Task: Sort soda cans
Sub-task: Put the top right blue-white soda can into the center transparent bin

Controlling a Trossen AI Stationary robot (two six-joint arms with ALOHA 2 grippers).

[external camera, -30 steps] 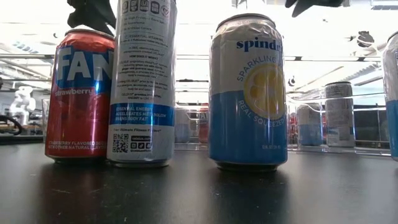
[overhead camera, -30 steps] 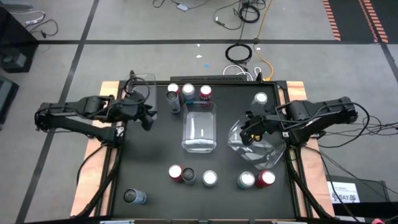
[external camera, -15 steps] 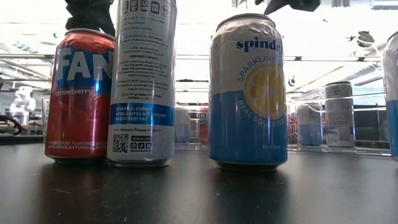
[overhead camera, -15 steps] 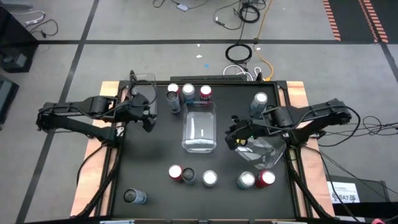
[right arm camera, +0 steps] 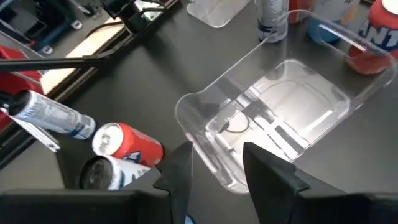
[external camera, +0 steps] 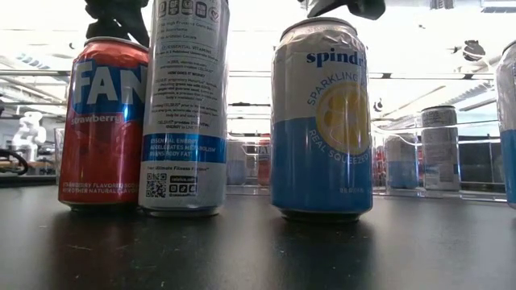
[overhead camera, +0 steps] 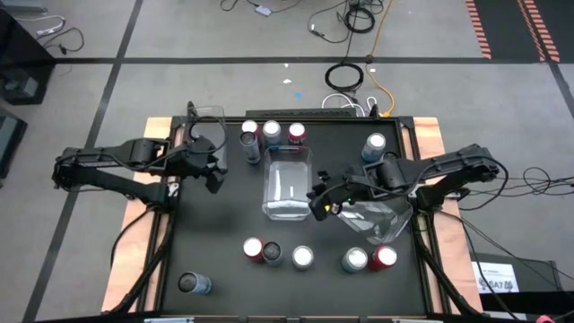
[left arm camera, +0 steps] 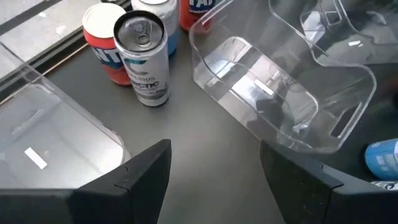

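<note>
Left gripper (overhead camera: pixel 213 172): at nine o'clock on the table, jaws apart, holding nothing.
Right gripper (overhead camera: pixel 319 203): just right of centre, at the edge of the clear rectangular plastic bin (overhead camera: pixel 288 183); jaws part-way apart, nothing seen between them.
Soda cans: four at twelve o'clock, among them a tall grey-labelled can with silvery top (left arm camera: pixel 144 59); a red can (overhead camera: pixel 254 248) leads the six o'clock row; one blue-silver can (overhead camera: pixel 375 145) at two o'clock.
Handling: likely rigid, smooth-walled, slippery, dentable if empty.
Hold: across the mid-wall, upright, moderate squeeze.
</note>
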